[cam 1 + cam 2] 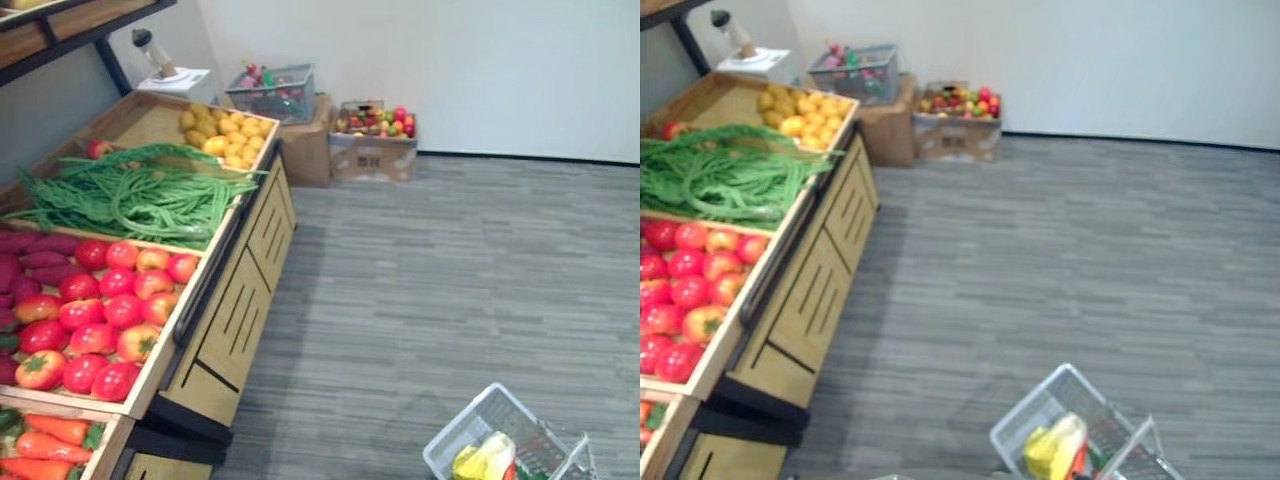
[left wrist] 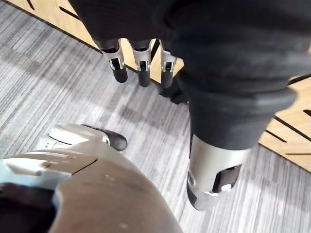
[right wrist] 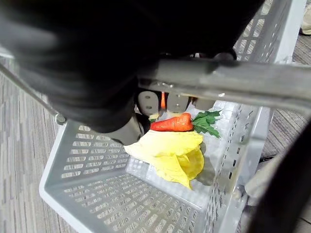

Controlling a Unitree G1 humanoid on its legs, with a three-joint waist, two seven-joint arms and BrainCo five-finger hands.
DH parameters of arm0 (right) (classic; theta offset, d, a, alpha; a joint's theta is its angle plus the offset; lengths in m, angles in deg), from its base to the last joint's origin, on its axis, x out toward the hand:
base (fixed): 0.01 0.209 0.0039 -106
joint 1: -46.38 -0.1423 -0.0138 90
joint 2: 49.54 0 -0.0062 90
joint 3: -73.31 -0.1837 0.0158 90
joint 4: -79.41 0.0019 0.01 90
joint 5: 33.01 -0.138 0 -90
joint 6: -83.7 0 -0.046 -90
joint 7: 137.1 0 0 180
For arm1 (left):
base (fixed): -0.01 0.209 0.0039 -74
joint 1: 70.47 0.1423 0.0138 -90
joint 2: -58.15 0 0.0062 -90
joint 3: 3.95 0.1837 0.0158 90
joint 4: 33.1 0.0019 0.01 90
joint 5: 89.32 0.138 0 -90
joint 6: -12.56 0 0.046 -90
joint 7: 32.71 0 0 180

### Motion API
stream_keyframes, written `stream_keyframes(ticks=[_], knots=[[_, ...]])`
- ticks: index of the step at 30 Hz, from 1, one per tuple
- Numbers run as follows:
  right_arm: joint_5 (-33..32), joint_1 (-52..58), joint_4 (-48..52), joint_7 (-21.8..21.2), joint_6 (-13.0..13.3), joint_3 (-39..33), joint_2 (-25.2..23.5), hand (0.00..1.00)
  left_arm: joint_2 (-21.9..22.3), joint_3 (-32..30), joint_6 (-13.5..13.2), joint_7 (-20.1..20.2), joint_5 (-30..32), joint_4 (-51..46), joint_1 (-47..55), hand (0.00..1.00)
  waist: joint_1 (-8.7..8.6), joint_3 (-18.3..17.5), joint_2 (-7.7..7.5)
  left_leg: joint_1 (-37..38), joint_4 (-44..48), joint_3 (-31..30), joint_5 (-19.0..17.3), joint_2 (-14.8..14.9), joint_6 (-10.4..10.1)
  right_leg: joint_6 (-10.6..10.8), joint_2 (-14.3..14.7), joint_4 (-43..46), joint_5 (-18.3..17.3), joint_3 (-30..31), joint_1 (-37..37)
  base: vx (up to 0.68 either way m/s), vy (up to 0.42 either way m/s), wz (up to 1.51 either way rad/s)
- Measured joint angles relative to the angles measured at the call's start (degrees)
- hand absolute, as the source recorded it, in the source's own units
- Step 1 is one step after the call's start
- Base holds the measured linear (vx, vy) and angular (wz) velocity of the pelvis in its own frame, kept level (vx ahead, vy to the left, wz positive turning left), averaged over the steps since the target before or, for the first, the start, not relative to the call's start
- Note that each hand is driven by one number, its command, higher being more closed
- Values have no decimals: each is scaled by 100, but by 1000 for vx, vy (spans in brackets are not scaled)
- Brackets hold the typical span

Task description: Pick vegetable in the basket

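Observation:
A grey plastic basket (image 1: 462,437) hangs low at my right over the floor. In the right wrist view my right hand (image 3: 146,103) is curled round its metal handle (image 3: 233,80). Inside the basket (image 3: 97,194) lie an orange carrot (image 3: 171,123) with green leaves and a yellow leafy vegetable (image 3: 170,153), which is also visible from above (image 1: 1055,447). My left hand (image 2: 141,63) hangs beside the wooden stand with straight fingers and holds nothing. The stand's bins hold red tomatoes (image 1: 100,310), long green beans (image 1: 140,195), carrots (image 1: 50,440), purple sweet potatoes (image 1: 35,255) and yellow produce (image 1: 228,135).
The wooden produce stand (image 1: 235,300) runs along my left, with slatted front panels. Against the far wall stand cardboard boxes with fruit (image 1: 372,140) and a grey basket (image 1: 272,92) on top. Grey carpet (image 1: 450,270) stretches between the stand and the wall.

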Motion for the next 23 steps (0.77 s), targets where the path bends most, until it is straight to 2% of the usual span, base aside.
stream_keyframes(ticks=[5, 9, 13, 23], knots=[[-39, -60, -97, -42, 0, 6, -37, 100, 11, -3, 18, 18, -294, 134, 2, 0, 6, -21, 21, 126, -331, 213, 220, -1, 5, -24, 5, -95, 96, 35, 8, -5, 20, -2], [-360, -43, -157, -114, -8, 26, -52, 100, 1, 29, 20, 53, -449, 213, 6, 0, 0, 2, -3, 326, -443, 400, 317, -10, -3, -24, 6, -129, 138, 77, 139, -31, 5, -7], [-444, -25, -172, -118, -33, 38, -61, 100, -18, 102, 21, 130, -449, 224, 7, 0, -2, 8, 4, 360, -453, 432, 340, -7, 4, -33, 14, -168, 192, 81, 158, -61, 8, -1], [-443, 34, -165, -212, -5, 582, -36, 100, -127, 534, 19, 258, -453, 399, -8, 0, -8, 33, 15, 308, -495, 589, 341, -18, 15, 5, 29, -226, 230, 135, 133, -50, 10, -1]])
